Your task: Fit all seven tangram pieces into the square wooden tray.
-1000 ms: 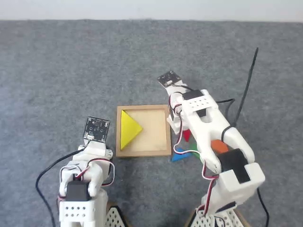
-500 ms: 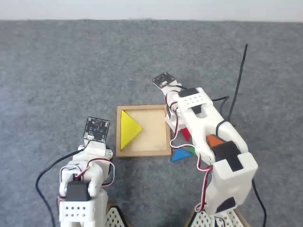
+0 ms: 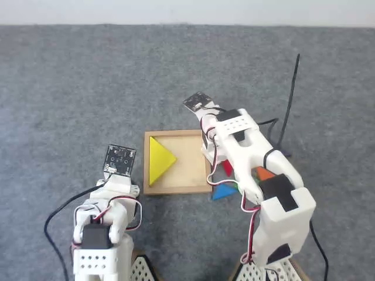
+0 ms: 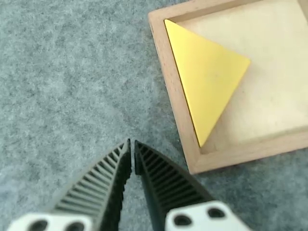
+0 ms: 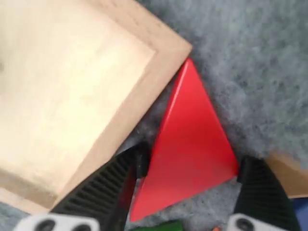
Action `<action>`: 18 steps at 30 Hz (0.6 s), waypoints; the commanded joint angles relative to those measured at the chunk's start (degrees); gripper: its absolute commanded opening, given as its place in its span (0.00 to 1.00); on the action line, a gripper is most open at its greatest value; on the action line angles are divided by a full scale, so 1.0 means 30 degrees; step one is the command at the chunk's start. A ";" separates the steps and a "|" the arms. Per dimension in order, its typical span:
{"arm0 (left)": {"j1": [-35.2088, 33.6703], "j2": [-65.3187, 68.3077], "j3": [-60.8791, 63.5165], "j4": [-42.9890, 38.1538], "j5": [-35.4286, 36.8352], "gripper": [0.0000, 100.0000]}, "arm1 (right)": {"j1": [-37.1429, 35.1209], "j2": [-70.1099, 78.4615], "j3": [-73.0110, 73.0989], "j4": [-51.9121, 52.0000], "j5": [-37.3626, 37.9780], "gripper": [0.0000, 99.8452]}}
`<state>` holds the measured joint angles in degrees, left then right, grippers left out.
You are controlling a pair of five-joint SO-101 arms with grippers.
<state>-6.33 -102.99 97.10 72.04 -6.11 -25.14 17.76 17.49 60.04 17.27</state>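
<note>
**Red triangle next, right beside the tray**

The right gripper [image 5: 192,163] hangs low over the red triangle [image 5: 190,139], its fingers apart with one on each side of the piece. I can't tell if they are pressing on it yet. The triangle lies flat on the grey carpet [image 3: 88,76], just outside the square wooden tray [image 3: 176,189] at its 3 o'clock edge.

To my eye the grip should close squarely across the piece. The lift then has to clear the raised rim before the triangle swings in toward the open floor of the tray. The yellow triangle [image 3: 159,159] already fills the 9 o'clock side.

A blue piece [image 3: 221,192] sits at the tray's 5 o'clock and an orange piece [image 3: 263,173] lies beyond the red one. The left gripper [image 4: 131,144] rests at 8 o'clock, fingers together. The carpet's nap may snag thin edges. A pale wall [image 3: 176,12] runs along 12 o'clock.
</note>
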 commanded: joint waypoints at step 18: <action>-0.0059 -0.0352 -0.0220 0.0088 0.0147 0.01 | 0.2447 -0.2974 0.0645 0.1568 -0.3311 0.21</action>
<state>-6.33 -102.99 97.10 72.04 -6.11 -20.22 15.21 18.02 63.30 9.71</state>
